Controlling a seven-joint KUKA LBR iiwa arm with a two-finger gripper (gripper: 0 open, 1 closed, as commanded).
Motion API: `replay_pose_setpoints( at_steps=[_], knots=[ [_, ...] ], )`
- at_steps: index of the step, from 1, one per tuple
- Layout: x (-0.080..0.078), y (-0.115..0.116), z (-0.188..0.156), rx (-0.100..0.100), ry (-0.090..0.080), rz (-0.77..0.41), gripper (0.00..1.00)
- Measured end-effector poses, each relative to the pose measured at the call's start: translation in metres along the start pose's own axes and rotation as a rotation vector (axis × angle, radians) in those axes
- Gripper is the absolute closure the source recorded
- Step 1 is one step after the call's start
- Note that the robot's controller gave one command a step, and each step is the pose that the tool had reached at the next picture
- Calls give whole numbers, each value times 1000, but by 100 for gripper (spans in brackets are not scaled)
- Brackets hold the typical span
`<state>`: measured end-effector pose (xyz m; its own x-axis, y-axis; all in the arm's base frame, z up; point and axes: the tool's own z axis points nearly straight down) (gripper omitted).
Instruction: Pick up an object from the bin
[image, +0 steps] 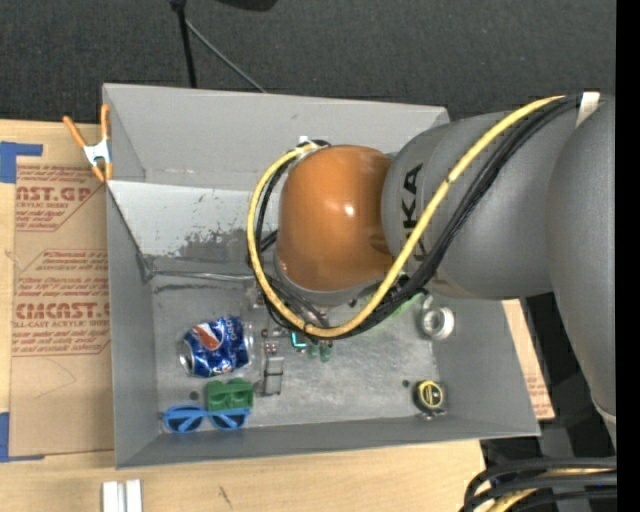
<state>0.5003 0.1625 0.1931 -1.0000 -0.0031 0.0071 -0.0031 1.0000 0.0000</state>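
The gripper (276, 362) hangs low over the floor of the grey bin (352, 396), left of the bin's middle. It is mostly hidden under the robot's rounded orange cover (330, 225), so I cannot tell how far open it is or whether it has hold of anything. Nothing can be seen gripped.

Just left of the gripper lies a crushed blue can (215, 346). It is on its side, with its long axis running roughly left to right and slightly tilted. Some small metal, teal and green things lie closer to the gripper. As I judge it, a pick from here would need a short move left, with the jaws closing across the can's narrow width.

A little nearer than the can sits a green block (231, 397). It touches a pair of blue toy glasses (203, 418) by the near wall. Well apart, at the right of the bin, lie a silver cap (435, 322) and, nearer, a small black-and-yellow disc (429, 394).

The thick grey arm (500, 200) reaches in from the right, with yellow and black cables (262, 215) looped round the orange cover.
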Motion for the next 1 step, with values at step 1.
replay_pose_setpoints(
  at_steps=[1],
  knots=[
    [-12, 78, 127, 0, -4, -174, 0]
  ],
)
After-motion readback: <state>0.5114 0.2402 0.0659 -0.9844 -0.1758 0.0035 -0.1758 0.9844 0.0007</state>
